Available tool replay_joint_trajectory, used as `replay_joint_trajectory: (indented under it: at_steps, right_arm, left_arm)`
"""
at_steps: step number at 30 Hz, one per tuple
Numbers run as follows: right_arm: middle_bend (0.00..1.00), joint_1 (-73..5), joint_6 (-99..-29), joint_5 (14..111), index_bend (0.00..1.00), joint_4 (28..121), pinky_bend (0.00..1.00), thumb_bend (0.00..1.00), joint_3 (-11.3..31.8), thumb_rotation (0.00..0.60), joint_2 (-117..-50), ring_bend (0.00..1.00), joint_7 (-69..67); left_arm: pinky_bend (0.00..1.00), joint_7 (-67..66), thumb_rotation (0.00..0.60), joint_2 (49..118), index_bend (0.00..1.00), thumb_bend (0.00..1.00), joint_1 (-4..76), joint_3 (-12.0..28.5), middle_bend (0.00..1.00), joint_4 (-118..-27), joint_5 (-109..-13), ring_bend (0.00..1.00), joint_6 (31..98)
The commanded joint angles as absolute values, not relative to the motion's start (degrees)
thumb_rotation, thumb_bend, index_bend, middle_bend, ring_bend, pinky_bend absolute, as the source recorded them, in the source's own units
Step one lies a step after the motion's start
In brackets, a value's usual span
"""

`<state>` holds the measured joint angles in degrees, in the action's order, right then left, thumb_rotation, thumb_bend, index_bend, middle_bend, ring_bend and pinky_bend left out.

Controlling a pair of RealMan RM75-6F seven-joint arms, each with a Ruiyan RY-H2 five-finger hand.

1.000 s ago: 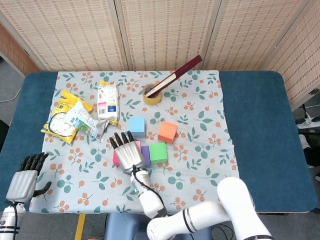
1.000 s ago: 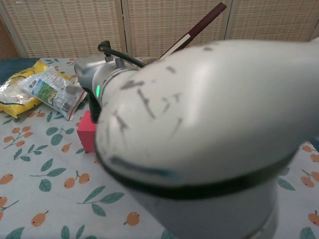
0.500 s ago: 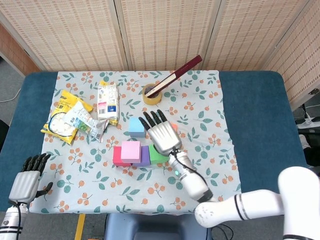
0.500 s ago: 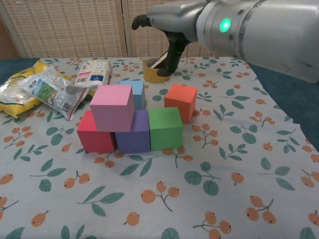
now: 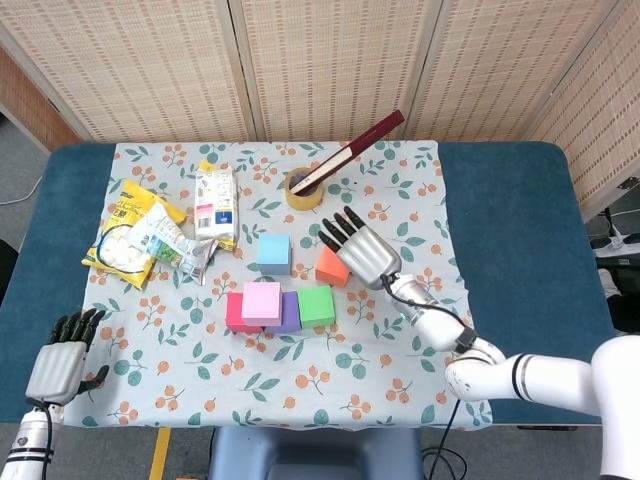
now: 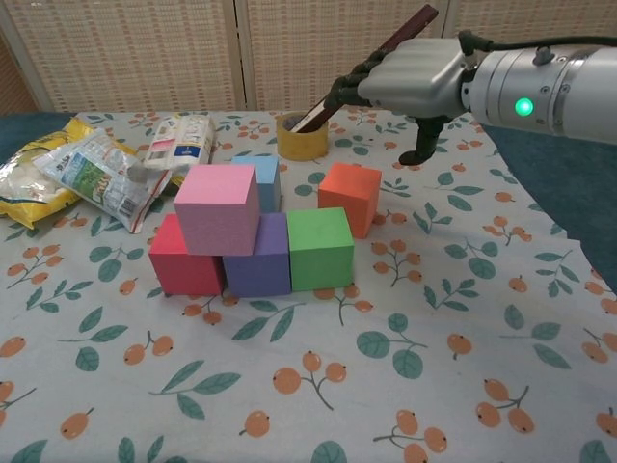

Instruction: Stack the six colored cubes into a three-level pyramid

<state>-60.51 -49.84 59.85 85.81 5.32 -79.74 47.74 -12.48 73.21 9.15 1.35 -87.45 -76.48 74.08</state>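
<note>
Three matte, sharp-edged cubes sit in a touching row mid-cloth: red cube [image 6: 183, 262], purple cube [image 6: 262, 258], green cube [image 6: 320, 248]. Pink cube [image 6: 217, 207] sits on top, straddling red and purple. Blue cube [image 6: 260, 179] is just behind the row; orange cube [image 6: 351, 196] is behind and right of green, turned a bit.

Right hand [image 6: 410, 80], smooth silver shell with dark fingers [image 5: 338, 228], hovers above the orange cube, fingers spread, holding nothing. Left hand [image 5: 62, 362] is seen only in the head view, at the table's near-left edge, fingers apart, empty.

Floral tablecloth [image 6: 415, 347] with leaf and orange-fruit print covers a blue table [image 5: 520, 240]. Tape roll [image 6: 302, 137] with a dark red stick [image 6: 381, 56] leaning in it. Crinkly yellow snack bag [image 5: 128, 225], foil packet [image 6: 101, 174], white carton [image 5: 216, 203] at left; print not readable. The chest view shows a green light [image 6: 523, 106] on the wrist.
</note>
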Motion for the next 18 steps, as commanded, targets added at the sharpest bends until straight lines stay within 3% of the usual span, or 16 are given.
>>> replay_joint_trajectory:
  at_steps: [1, 9, 18]
  right_arm:
    - [0.00, -61.9, -45.5, 68.4, 0.00, 77.8, 0.00, 0.16, 2.6, 0.600, -82.8, 0.00, 41.6]
    - [0.00, -62.8, -42.2, 78.4, 0.00, 68.2, 0.00, 0.16, 0.5, 0.600, -86.0, 0.00, 29.8]
    - [0.00, -63.5, -40.8, 82.0, 0.00, 60.6, 0.00, 0.16, 0.2, 0.600, -91.2, 0.00, 26.6]
  left_arm:
    - [0.05, -12.8, 0.600, 73.5, 0.00, 0.31, 9.3, 1.5, 0.04, -87.1, -75.9, 0.00, 73.6]
    - [0.05, -13.3, 0.600, 74.0, 0.00, 0.31, 9.8, 2.0, 0.04, -86.1, -74.5, 0.00, 72.7]
    - [0.05, -14.1, 0.600, 74.5, 0.00, 0.31, 10.1, 2.1, 0.04, -85.9, -73.7, 0.00, 72.3]
